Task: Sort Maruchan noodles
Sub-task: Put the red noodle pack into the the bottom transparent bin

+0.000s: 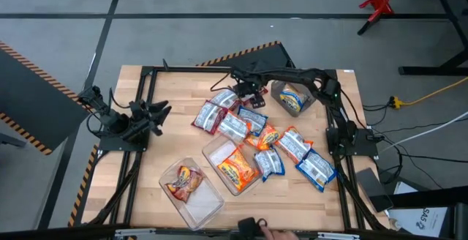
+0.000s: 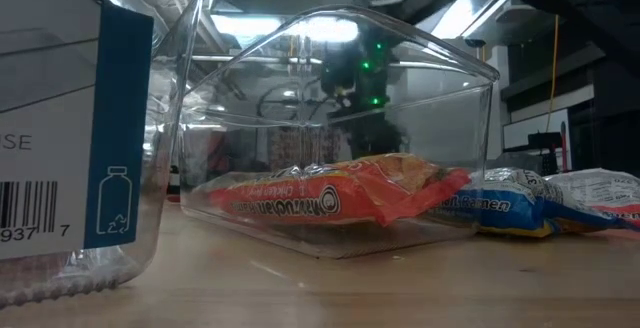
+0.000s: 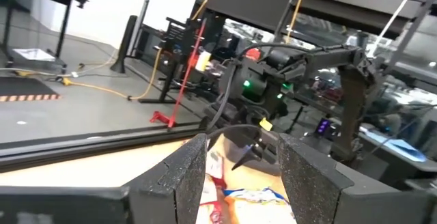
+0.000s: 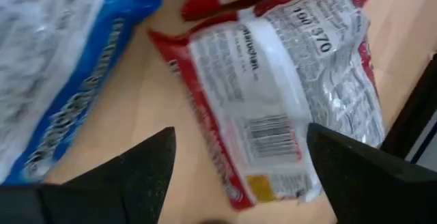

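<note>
1. Hovering with the right gripper point(image 1: 247, 91) near the middle of the desk's far edge, fingers spread wide and gripping nothing, straddling a maroon packet point(image 4: 273, 108) lying flat on the wood with its barcode side up; probably lining up so that both fingers can close across its narrow width.
2. Waiting with the left gripper point(image 1: 156, 113) at the desk's left edge, fingers likewise apart and empty, seemingly staying out of the other arm's reach.
3. Working across the wooden desk point(image 1: 161, 159), with the containers set around the pile, likely so that each drop is a short carry.
4. Keeping a clear tub point(image 1: 218, 151) by the near edge for an orange packet point(image 1: 235, 170), a second clear tub point(image 1: 205, 205) toward the near-left corner for a red packet point(image 1: 183, 181), and a dark grey tub point(image 1: 278, 88) toward the far-right corner for a blue-and-yellow packet point(image 1: 292, 97); apparently assigning one colour to each container.
5. Leaving the loose Maruchan noodles point(image 1: 234, 126) scattered from the middle toward the right edge, some overlapping, with a blue packet point(image 4: 61, 67) just beside the maroon one; judging the sorting as only just begun.
</note>
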Action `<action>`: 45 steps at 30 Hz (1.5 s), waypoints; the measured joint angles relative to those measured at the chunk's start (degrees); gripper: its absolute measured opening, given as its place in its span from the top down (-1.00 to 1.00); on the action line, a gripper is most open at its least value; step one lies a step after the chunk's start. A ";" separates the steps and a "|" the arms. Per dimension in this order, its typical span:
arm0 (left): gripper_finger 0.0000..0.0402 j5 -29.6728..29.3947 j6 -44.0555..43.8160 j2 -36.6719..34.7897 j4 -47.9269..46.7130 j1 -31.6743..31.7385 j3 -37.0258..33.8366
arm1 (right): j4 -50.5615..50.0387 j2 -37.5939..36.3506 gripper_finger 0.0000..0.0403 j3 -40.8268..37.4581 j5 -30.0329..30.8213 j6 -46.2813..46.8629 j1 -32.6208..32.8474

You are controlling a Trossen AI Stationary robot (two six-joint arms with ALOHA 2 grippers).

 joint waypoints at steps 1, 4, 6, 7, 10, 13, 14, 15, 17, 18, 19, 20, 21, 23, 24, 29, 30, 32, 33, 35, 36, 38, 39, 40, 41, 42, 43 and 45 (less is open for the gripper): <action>0.14 -0.45 0.01 0.00 -0.32 -0.01 0.00 | 2.15 0.00 -0.56 -0.94 -0.03 -0.48 -0.16; 0.14 -1.52 -0.01 0.00 -1.65 -0.02 0.00 | 5.72 0.00 -0.56 -3.41 -0.09 -1.98 -0.38; 0.14 -2.25 -0.01 0.00 -1.82 -0.01 0.00 | 7.72 -0.05 -0.56 -4.73 -0.56 -2.94 -0.33; 0.14 -2.58 -0.01 0.00 -2.04 0.00 0.00 | 8.89 -0.15 -0.56 -5.51 -0.24 -3.29 -0.27; 0.14 -2.65 -0.01 0.00 -2.32 -0.02 0.00 | 10.72 -0.22 -0.56 -6.16 0.99 -4.05 0.02; 0.14 -2.67 -0.01 0.00 -2.52 -0.02 0.00 | 11.67 -0.15 -0.56 -6.23 1.78 -4.12 0.02; 0.14 -2.65 -0.02 0.00 -2.50 -0.02 0.00 | 11.89 -0.11 -0.56 -6.23 2.22 -4.09 0.02; 0.14 -2.67 -0.03 0.00 -2.52 0.00 0.00 | 11.92 -0.11 -0.56 -6.23 2.58 -4.07 0.02; 0.14 -2.67 -0.03 0.00 -2.50 -0.02 0.00 | 11.80 -0.03 -0.53 -6.25 3.04 -3.35 -0.02; 0.14 -2.69 -0.03 0.00 -2.50 -0.02 0.00 | 11.86 0.23 -0.49 -6.23 3.34 -2.84 -0.06; 0.14 -2.83 -0.03 0.00 -2.50 -0.02 0.00 | 11.94 0.56 -0.44 -6.17 4.22 -2.43 -0.05; 0.14 -2.91 -0.04 0.00 -2.50 -0.02 0.00 | 11.90 0.77 -0.38 -6.09 4.89 -2.22 -0.04; 0.14 -2.91 -0.04 0.00 -2.50 0.00 0.00 | 11.70 1.07 -0.31 -6.06 5.15 -2.02 0.01; 0.14 -2.91 -0.03 0.00 -2.50 -0.02 0.00 | 11.57 1.64 -0.13 -5.99 6.02 -1.28 0.16; 0.14 -2.91 -0.05 0.00 -2.49 -0.02 0.00 | 11.55 1.66 -0.03 -6.03 6.08 -1.01 0.27; 0.14 -3.06 -0.08 0.00 -2.52 -0.02 0.00 | 11.30 1.91 0.47 -6.14 7.01 0.84 0.50; 0.14 -3.06 -0.08 0.00 -2.50 -0.02 0.00 | 11.03 1.85 0.56 -6.14 7.00 1.28 0.46; 0.14 -3.06 -0.08 0.00 -2.50 -0.02 0.00 | 10.52 1.77 0.75 -6.14 7.02 1.98 0.48; 0.14 -3.06 -0.08 0.00 -2.48 -0.02 0.00 | 10.18 1.43 0.84 -6.16 6.73 2.27 0.50; 0.14 -3.06 -0.14 0.00 -2.50 -0.02 0.00 | 9.41 0.93 0.94 -6.23 5.71 2.51 0.46; 0.14 -3.06 -0.14 0.00 -2.49 -0.02 0.00 | 9.35 0.51 0.95 -6.32 5.42 3.21 0.55; 0.14 -3.06 -0.16 0.00 -2.49 0.00 0.00 | 8.74 -0.51 0.93 -6.49 4.77 3.89 0.74; 0.14 -3.06 -0.16 0.00 -2.50 -0.02 0.00 | 8.23 -1.27 0.93 -6.62 4.04 4.13 0.75; 0.14 -3.06 -0.16 0.00 -2.46 -0.02 0.00 | 7.84 -2.20 0.94 -6.66 3.28 4.51 0.76; 0.14 -3.06 -0.15 0.00 -2.48 -0.02 0.00 | 7.78 -3.34 0.96 -6.66 2.40 4.89 0.78; 0.14 -3.06 -0.14 0.00 -2.50 -0.01 0.00 | 7.71 -4.62 0.97 -6.56 1.70 5.31 0.79; 0.14 -3.06 -0.14 0.00 -2.47 -0.02 0.00 | 7.50 -5.81 0.97 -6.50 1.17 6.23 0.79; 0.14 -3.06 -0.14 0.00 -2.50 -0.01 0.00 | 6.83 -8.03 0.97 -6.47 0.47 7.84 0.79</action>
